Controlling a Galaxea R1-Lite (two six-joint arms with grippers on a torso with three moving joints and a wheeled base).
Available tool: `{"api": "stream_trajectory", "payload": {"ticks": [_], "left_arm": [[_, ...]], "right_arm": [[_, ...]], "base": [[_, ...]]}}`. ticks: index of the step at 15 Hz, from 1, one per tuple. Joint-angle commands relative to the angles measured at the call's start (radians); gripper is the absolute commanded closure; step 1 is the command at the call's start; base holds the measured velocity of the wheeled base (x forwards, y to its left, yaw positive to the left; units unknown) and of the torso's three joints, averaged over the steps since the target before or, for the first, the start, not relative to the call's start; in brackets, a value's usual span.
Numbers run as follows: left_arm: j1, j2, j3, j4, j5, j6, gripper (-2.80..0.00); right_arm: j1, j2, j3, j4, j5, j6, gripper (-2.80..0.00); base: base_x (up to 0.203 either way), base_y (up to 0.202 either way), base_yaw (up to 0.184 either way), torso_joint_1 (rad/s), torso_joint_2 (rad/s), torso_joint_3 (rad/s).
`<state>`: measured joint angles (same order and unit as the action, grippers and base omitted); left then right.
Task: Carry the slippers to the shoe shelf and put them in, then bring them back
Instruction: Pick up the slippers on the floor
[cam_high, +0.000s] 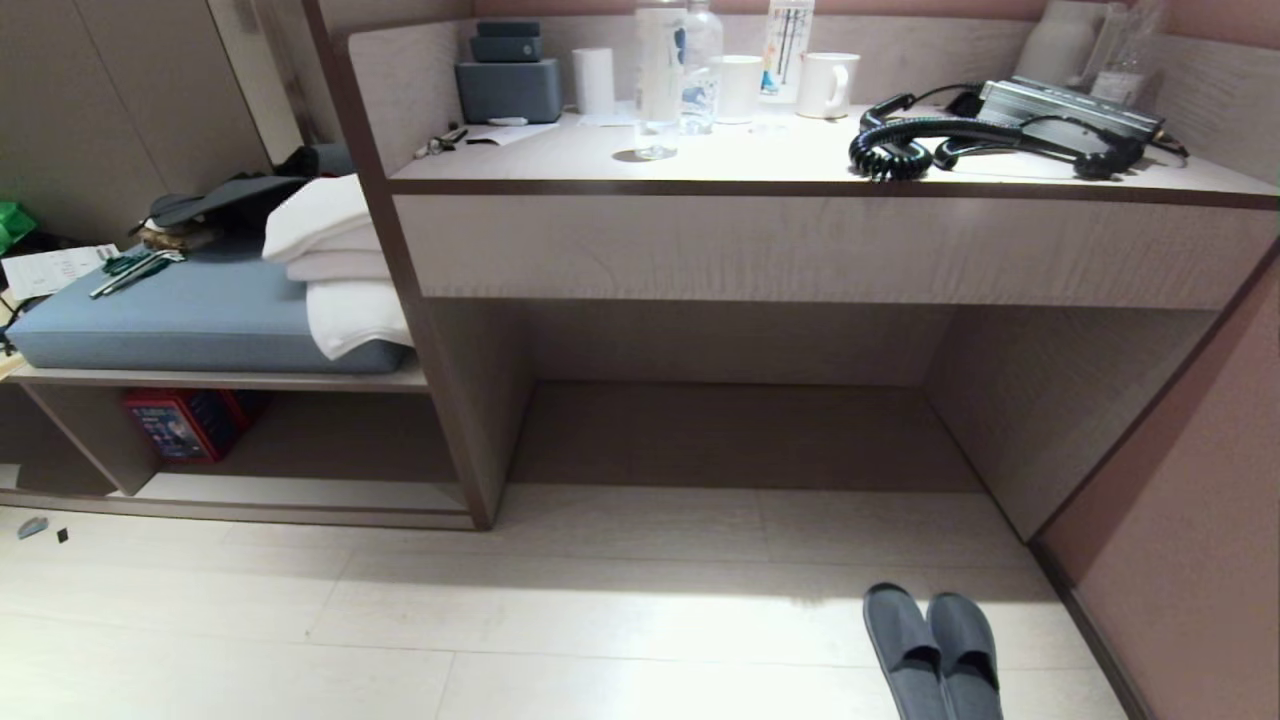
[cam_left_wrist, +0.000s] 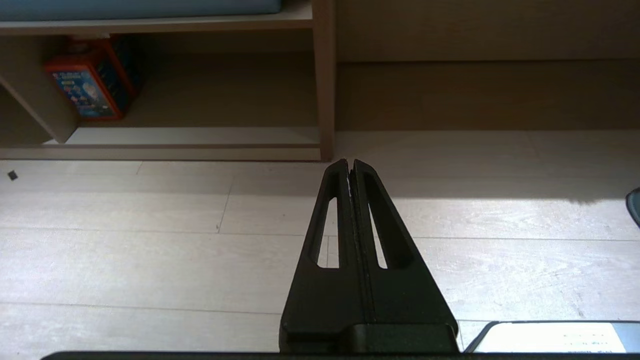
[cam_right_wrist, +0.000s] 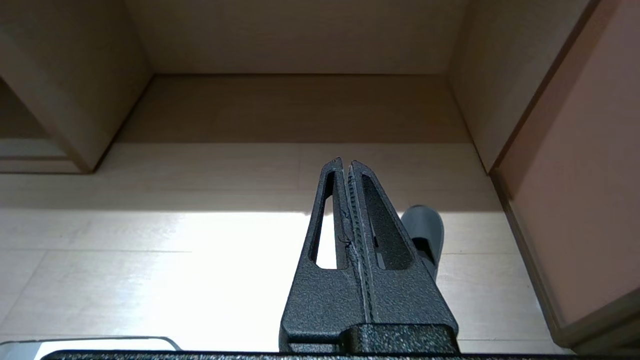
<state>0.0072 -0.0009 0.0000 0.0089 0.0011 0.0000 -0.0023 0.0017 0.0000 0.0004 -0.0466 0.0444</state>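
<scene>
The slippers (cam_high: 935, 652), a dark grey-blue pair, lie side by side on the pale floor at the lower right, toes toward the desk recess. One slipper (cam_right_wrist: 425, 232) shows partly behind my right gripper (cam_right_wrist: 346, 162), which is shut and empty above the floor. My left gripper (cam_left_wrist: 349, 162) is shut too, holding nothing, and points at the floor before the shoe shelf (cam_left_wrist: 200, 136). The shoe shelf (cam_high: 300, 490) is the low cubby at the left, with a pale base board. Neither arm appears in the head view.
A red box (cam_high: 185, 422) stands inside the shelf beside an upright panel. Above it lie a blue cushion (cam_high: 190, 315) and folded white towels (cam_high: 335, 265). The desk (cam_high: 820, 165) carries bottles, mugs and a corded phone. A pink wall (cam_high: 1190, 540) closes the right side.
</scene>
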Motion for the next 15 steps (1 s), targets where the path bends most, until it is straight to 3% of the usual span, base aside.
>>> {"api": "stream_trajectory", "payload": {"ticks": [1,7,15], "left_arm": [[0.0,0.001,0.0,0.0,0.0,0.0,0.0],[0.0,0.001,0.0,0.0,0.0,0.0,0.0],[0.0,0.001,-0.002,0.002,0.002,-0.003,0.0]], "right_arm": [[0.001,0.0,0.0,0.0,0.001,-0.001,0.0],[0.001,0.001,0.0,0.0,0.002,-0.004,0.0],[0.001,0.0,0.0,0.0,0.002,-0.004,0.0]], "base": [[0.003,0.015,-0.061,0.004,0.0,0.002],[0.0,0.005,-0.108,0.005,0.0,0.002],[0.0,0.0,0.0,0.0,0.0,-0.035]]}}
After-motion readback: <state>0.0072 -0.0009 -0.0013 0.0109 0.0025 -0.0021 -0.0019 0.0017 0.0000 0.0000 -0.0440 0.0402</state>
